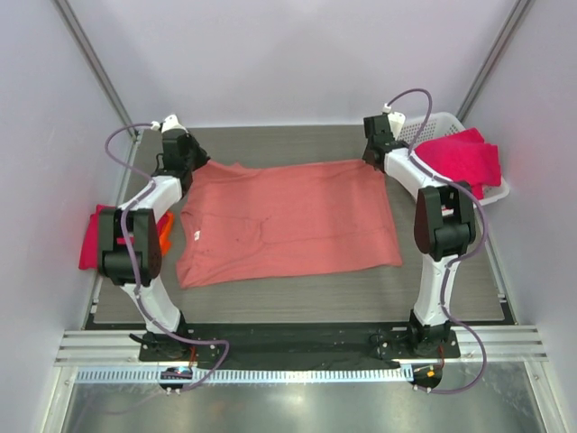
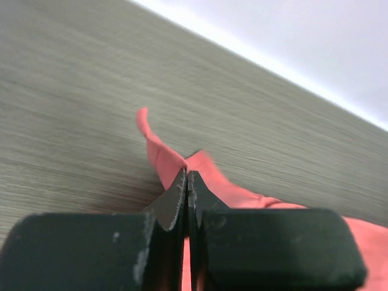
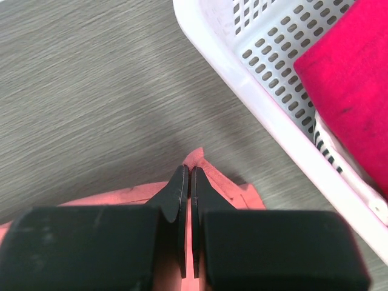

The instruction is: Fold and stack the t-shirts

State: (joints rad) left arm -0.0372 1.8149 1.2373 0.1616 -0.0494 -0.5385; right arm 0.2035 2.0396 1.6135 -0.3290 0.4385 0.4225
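Note:
A salmon-pink t-shirt [image 1: 288, 221] lies spread flat across the middle of the table, its small white neck label [image 1: 196, 236] near the left side. My left gripper [image 1: 195, 164] is at the shirt's far left corner and shut on the cloth. In the left wrist view the salmon-pink fabric [image 2: 160, 154] bunches at the closed left gripper [image 2: 187, 173]. My right gripper [image 1: 371, 162] is shut on the far right corner, and pink cloth [image 3: 236, 194] shows on both sides of the closed right gripper [image 3: 190, 168]. A crimson-red t-shirt [image 1: 464, 158] lies in the basket.
The white mesh basket [image 1: 494, 191] stands at the far right, its rim [image 3: 273, 109] close beside the right gripper, with crimson cloth [image 3: 357, 79] inside. More red cloth [image 1: 90, 236] hangs at the table's left edge by the left arm. The enclosure walls surround the table.

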